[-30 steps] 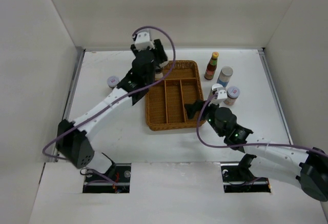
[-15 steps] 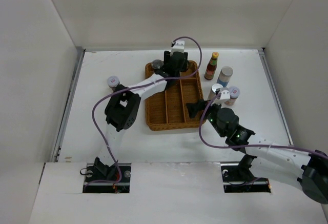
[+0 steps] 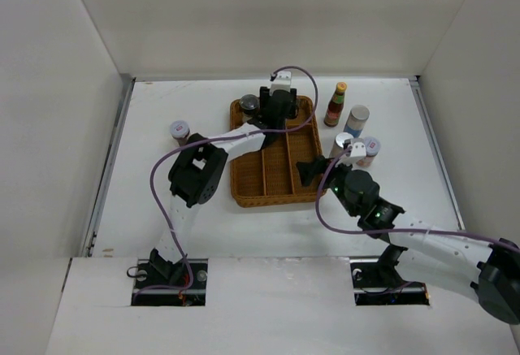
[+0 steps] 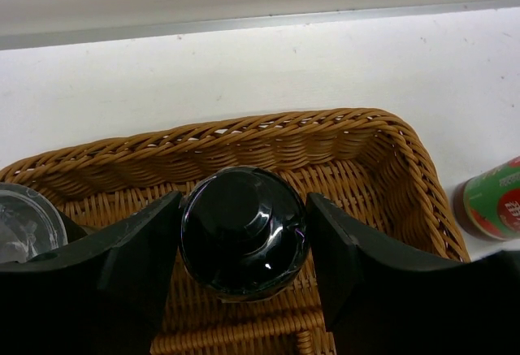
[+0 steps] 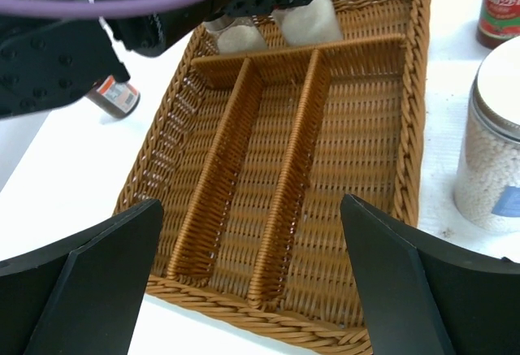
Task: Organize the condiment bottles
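Clasping dark-capped jar [image 4: 244, 237] — left tool [image 4: 244, 209]

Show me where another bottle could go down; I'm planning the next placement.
Free: the tray's three long compartments, and the table left of it, past one lone jar. Crowded: the far compartment, where the left gripper clasps a dark jar beside a clear jar; right of the tray stand sauce bottle, cylinder, shakers, by the right gripper.

white table [image 3: 138, 168] with wicker tray [image 3: 268, 201], scattered condiment bottles [image 3: 335, 105]

Bright, even light; soft shadows.
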`<state>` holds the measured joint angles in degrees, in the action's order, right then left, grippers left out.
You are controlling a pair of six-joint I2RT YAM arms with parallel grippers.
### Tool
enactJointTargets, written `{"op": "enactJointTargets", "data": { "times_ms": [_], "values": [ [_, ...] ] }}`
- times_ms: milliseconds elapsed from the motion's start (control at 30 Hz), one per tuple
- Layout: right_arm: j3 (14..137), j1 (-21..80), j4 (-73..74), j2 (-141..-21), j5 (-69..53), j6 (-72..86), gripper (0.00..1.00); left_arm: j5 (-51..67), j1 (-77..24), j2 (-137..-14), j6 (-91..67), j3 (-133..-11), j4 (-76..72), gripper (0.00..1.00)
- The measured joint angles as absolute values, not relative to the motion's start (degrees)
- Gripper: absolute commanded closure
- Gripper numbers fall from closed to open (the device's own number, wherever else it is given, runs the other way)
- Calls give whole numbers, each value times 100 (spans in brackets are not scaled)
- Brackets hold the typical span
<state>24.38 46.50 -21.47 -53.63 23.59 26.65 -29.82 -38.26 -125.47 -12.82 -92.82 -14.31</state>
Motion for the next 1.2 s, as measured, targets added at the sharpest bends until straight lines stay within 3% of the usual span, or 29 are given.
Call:
{"op": "enactJointTargets", "data": {
  "times_ms": [100,267,433,533,667,733,867,933,1100,1200],
  "values": [
    [2436,4639,-2147,-5360,2359,2665,1,-3028,-3828,-12547,-1284,-9155,-1671,35],
    [2436,4641,-2110,-5238,2359,2665,0,-3050,-3830,-12545,-1291,-9070,-1780,14],
    [2473,4700,-1955,-4812,2438,2655,5,-3061,-3900,-12466,-1284,-9070,-1815,4],
    [2626,4829,-1758,-4528,2558,2585,22,-3035,-4023,-12269,-1282,-9074,-1809,1],
    [2936,4952,-1553,-4143,2724,2429,56,-2902,-4217,-11845,-1282,-9137,-1813,0],
    [3100,4958,-1494,-3979,2825,2362,64,-2834,-4298,-11537,-1282,-9137,-1817,0],
    [3492,4831,-1400,-3927,3000,2298,67,-2729,-4440,-10656,-1284,-8927,-1999,6],
    [3778,4556,-1350,-4136,3046,2261,65,-2718,-4456,-9944,-1337,-8377,-2287,14],
    [4576,3605,-1109,-5159,3114,2185,53,-2856,-4257,-7959,-1848,-6289,-2939,40],
    [4801,3046,-847,-5658,3111,2141,35,-2976,-3997,-7017,-2279,-4849,-3061,46]
  ]
}}
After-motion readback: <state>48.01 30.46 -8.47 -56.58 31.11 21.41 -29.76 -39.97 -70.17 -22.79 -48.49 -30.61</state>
